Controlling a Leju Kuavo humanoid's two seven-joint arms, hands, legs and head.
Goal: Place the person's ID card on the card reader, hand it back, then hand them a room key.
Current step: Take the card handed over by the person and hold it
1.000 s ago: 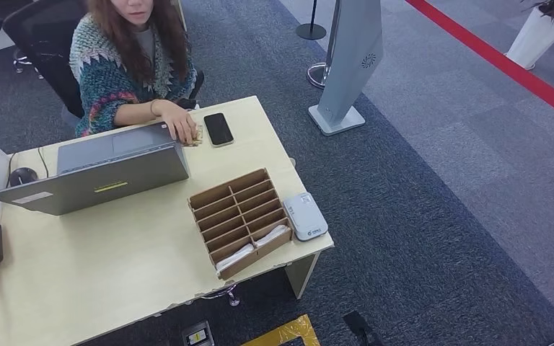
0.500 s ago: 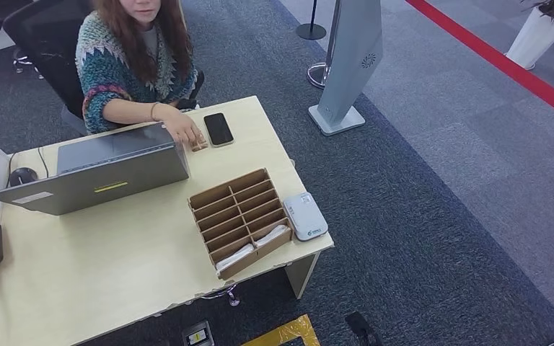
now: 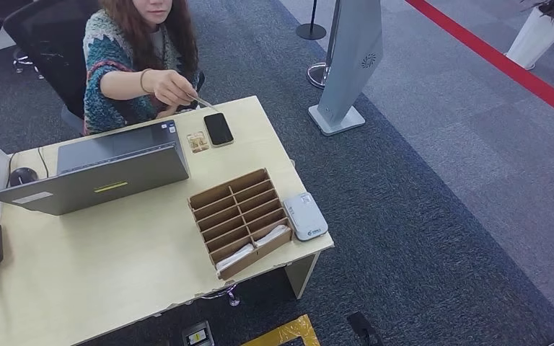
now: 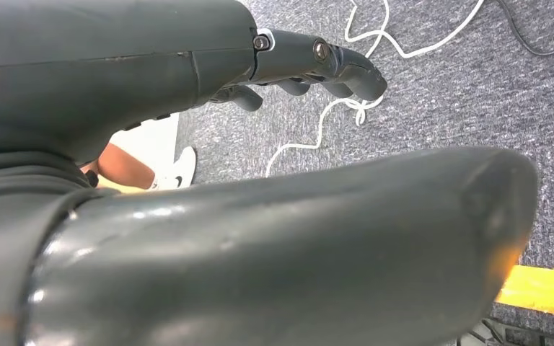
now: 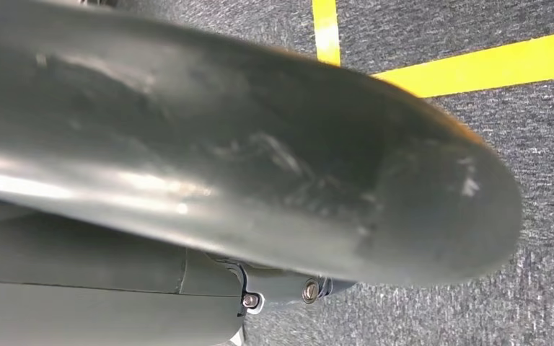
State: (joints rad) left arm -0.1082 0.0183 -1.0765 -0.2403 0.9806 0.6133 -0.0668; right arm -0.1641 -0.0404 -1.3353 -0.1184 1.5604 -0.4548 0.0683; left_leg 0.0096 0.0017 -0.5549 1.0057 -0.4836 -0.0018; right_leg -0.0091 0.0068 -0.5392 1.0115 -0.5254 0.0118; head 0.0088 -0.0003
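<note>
Meanwhile, both robot hands hang low over grey carpet, far from the card.
Nearest, the left hand has its fingers spread and holds nothing; whether the right hand is spread or curled cannot be told. Well beyond both, on the surface, a wooden divider box sits just beside the white card reader, then a laptop and a phone. Farthest off, the person's hand pinches the ID card above that phone.

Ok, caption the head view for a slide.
Seated person's hand holds out a card above the desk.
</note>
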